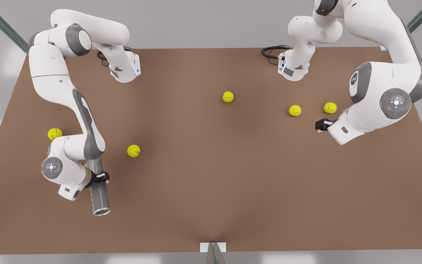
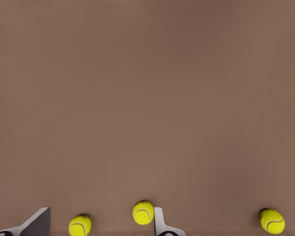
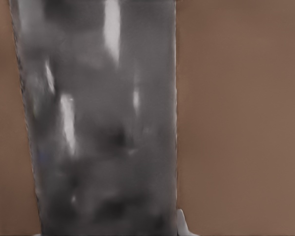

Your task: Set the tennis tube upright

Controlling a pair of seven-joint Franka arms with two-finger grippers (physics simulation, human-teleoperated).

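Observation:
The tennis tube (image 1: 99, 192) is a dark-grey cylinder at the front view's left. Its silvery open rim (image 1: 101, 211) points toward the table's front edge. My right gripper (image 1: 101, 178) is shut on the tube around its middle. The right wrist view has the tube's glossy wall (image 3: 103, 128) right in front of the camera, with one fingertip (image 3: 183, 223) beside it. My left gripper (image 1: 320, 125) waits at the front view's right, high over the table. Its fingers (image 2: 160, 223) stand open with nothing between them.
Yellow-green tennis balls lie on the brown table (image 1: 211, 176): one (image 1: 228, 97) mid-table, two (image 1: 295, 110) (image 1: 330, 107) near the left gripper, two (image 1: 133, 150) (image 1: 54, 134) near the tube. The left wrist view has three balls (image 2: 143, 212) (image 2: 80, 225) (image 2: 272, 221).

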